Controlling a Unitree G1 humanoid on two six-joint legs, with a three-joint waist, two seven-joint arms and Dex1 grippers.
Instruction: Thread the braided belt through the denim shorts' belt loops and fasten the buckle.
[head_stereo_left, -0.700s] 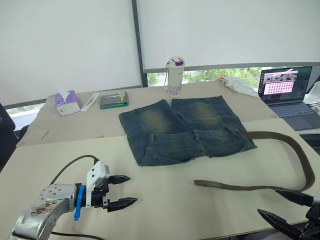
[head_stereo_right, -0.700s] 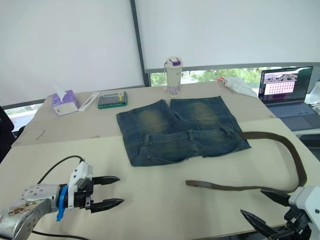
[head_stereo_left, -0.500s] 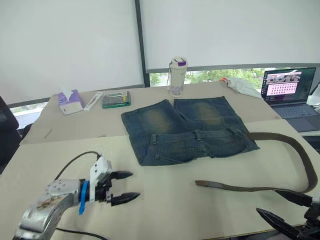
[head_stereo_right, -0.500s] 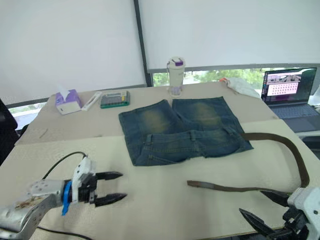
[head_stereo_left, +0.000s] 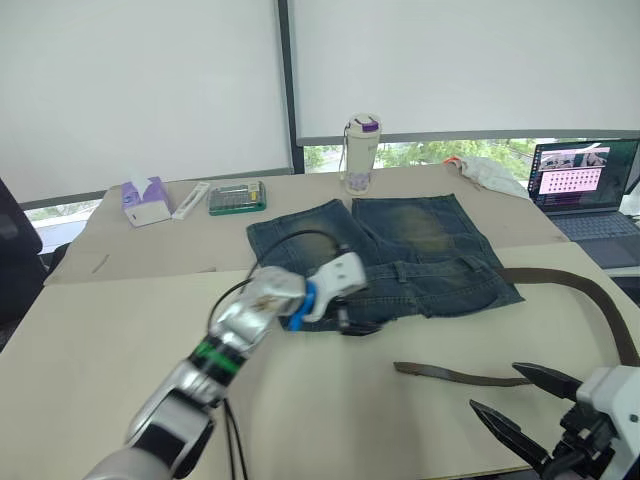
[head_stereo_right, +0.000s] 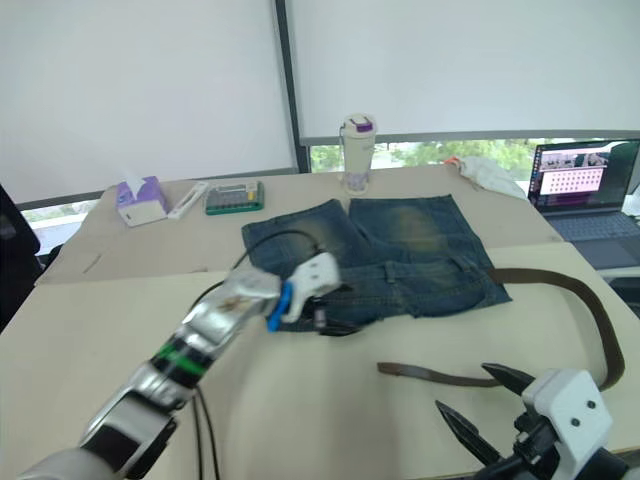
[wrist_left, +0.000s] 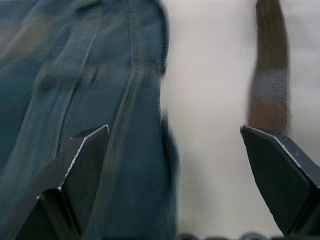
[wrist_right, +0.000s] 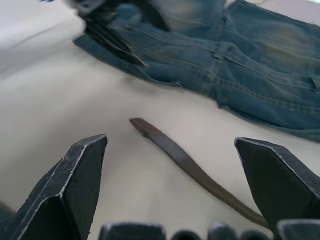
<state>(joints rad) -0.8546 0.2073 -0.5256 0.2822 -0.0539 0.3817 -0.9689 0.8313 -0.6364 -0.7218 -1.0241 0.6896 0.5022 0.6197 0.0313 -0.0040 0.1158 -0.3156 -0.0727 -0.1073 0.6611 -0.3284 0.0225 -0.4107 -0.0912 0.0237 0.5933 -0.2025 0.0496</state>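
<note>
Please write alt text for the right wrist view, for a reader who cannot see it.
The right gripper is open, its two black fingers wide apart above a beige table. Between them lies the free end of the braided belt, with the denim shorts spread flat beyond it.

A beige table (head_stereo_left: 120, 330) is carrying the denim shorts (head_stereo_left: 420, 255) and the braided belt (head_stereo_left: 560, 285). Along its far edge are sitting a tissue box (head_stereo_left: 145, 202), a bottle (head_stereo_left: 362, 153) and a laptop (head_stereo_left: 590, 185).
</note>
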